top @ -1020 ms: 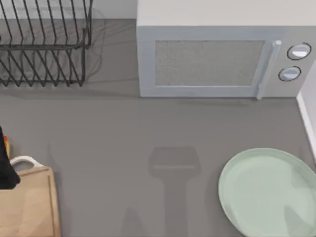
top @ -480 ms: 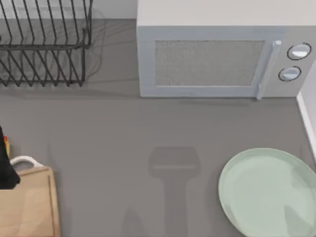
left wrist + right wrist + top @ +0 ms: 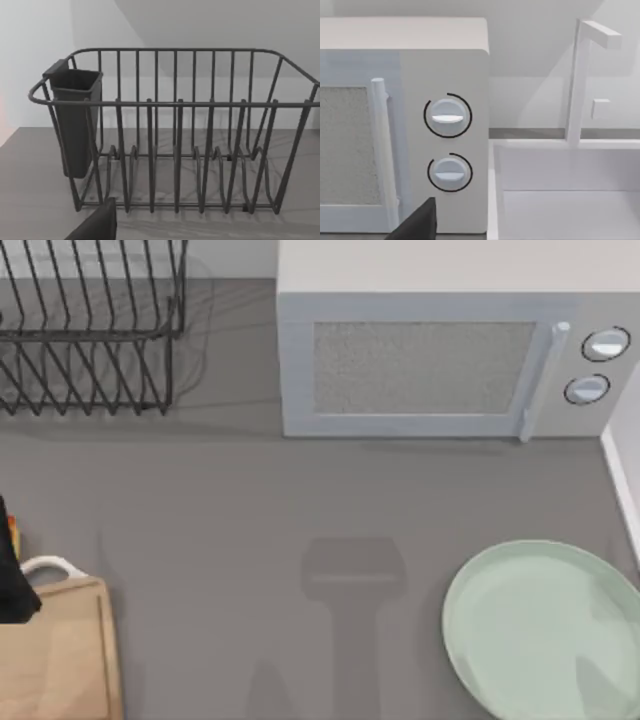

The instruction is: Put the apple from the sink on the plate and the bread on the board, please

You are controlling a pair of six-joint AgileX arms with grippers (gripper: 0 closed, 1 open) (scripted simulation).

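The pale mint-green plate (image 3: 545,630) lies bare at the front right of the table. At the front left lies the wooden board (image 3: 60,655), its white loop handle (image 3: 50,566) pointing to the back. A black part of my left arm (image 3: 12,585) sits at the left edge over the board's corner. Beside it is a thin orange strip (image 3: 12,530), too little to tell whether it is the bread. The white sink (image 3: 560,200) stands right of the microwave; the apple is out of view. A dark part of my left gripper (image 3: 95,225) faces the rack, and a dark part of my right gripper (image 3: 417,222) faces the microwave's knobs.
A black wire dish rack (image 3: 85,330) with a dark cutlery cup (image 3: 75,120) stands at the back left. A white microwave (image 3: 440,360) fills the back middle and right. A white tap (image 3: 580,75) rises behind the sink. The sink's rim (image 3: 622,480) runs along the right edge.
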